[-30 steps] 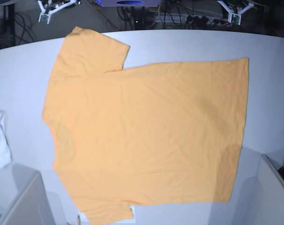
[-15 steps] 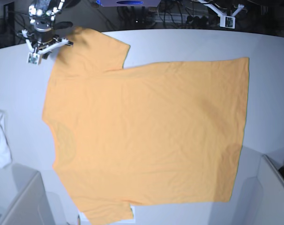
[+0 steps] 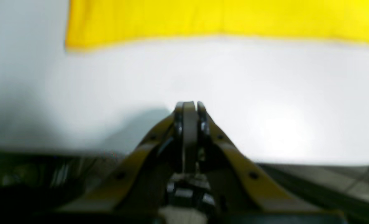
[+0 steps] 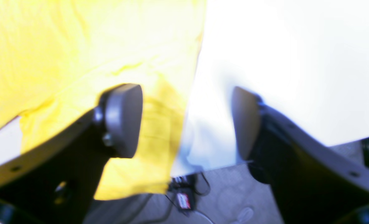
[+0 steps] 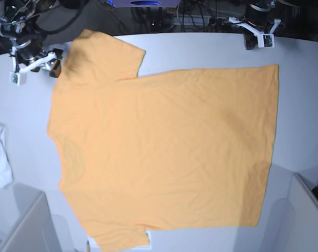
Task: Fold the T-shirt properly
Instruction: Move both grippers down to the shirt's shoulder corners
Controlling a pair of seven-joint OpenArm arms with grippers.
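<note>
Prob. robotics lab: cable tangle (image 5: 201,18) behind table (image 5: 201,47).

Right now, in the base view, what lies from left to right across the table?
White cloth → right tool, jaws open at the sleeve → T-shirt, spread flat → left tool, shut, beyond the hem corner.

Right gripper (image 4: 186,121): dark arms, grey oval pads. Left gripper (image 3: 189,107): olive-tan arms, screws.

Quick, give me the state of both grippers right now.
Left gripper: closed, holding nothing, over bare table short of the T-shirt edge.
Right gripper: open, holding nothing, straddling the T-shirt's sleeve edge.
</note>
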